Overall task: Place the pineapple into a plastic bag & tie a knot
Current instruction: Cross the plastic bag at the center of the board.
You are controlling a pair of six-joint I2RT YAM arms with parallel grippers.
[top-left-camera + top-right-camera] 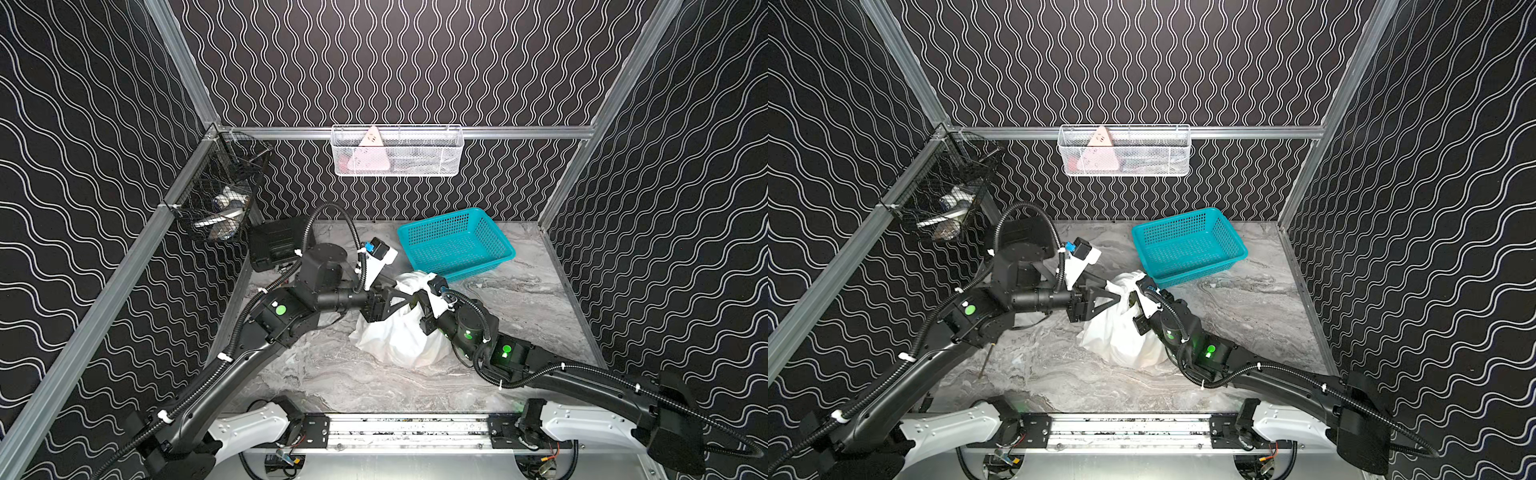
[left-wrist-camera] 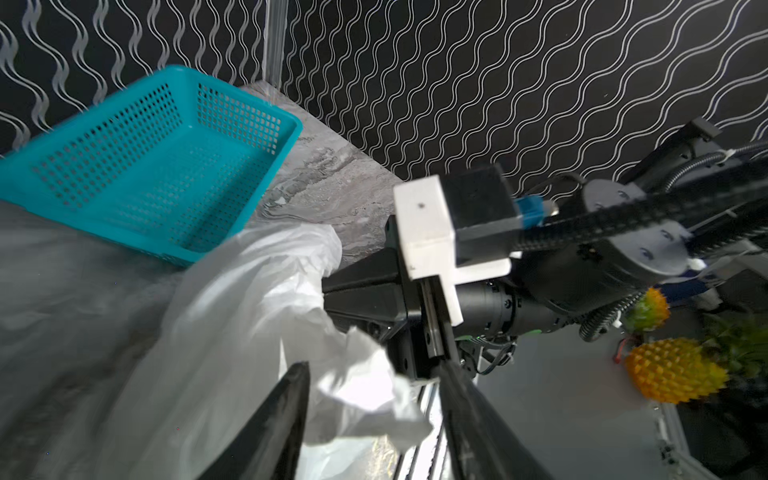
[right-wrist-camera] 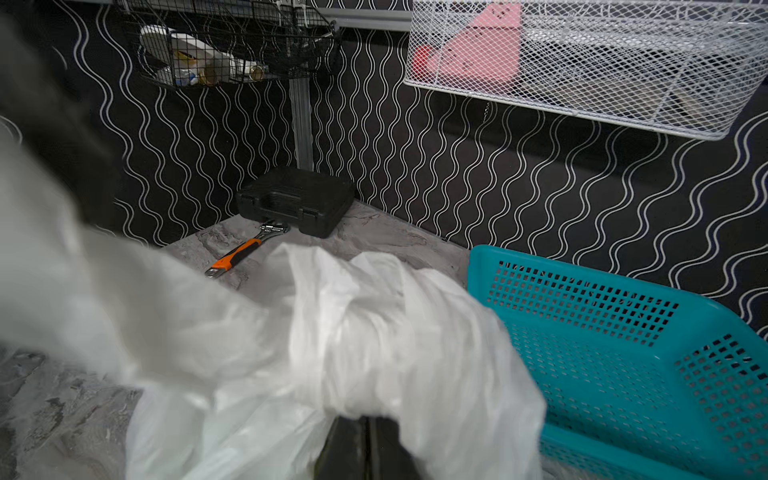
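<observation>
Left pincer [image 2: 374, 370] stands with its black tapered fingers [image 2: 286, 415] apart, a crumpled flap of the thin white crinkly plastic carrier bag [image 1: 399, 343] lying loose between them; the right pincer [image 3: 368, 419] is closed on a gathered, wrinkled fold of the same film. In both top views the bag sits bulging and slumped at the middle of the grey marbled desk [image 1: 528, 328], its contents hidden by the cloudy plastic. Just beyond it, toward the desk's far right corner, sits a teal rectangular perforated plastic basket [image 1: 457, 245]. A black moulded hard case [image 3: 297, 203], lid shut, fills the far left corner, an orange-handled steel wrench [image 3: 239, 253] just beside it. On the back wall a white wire-mesh basket [image 1: 436, 160] holds a pink triangular piece [image 1: 368, 160].
</observation>
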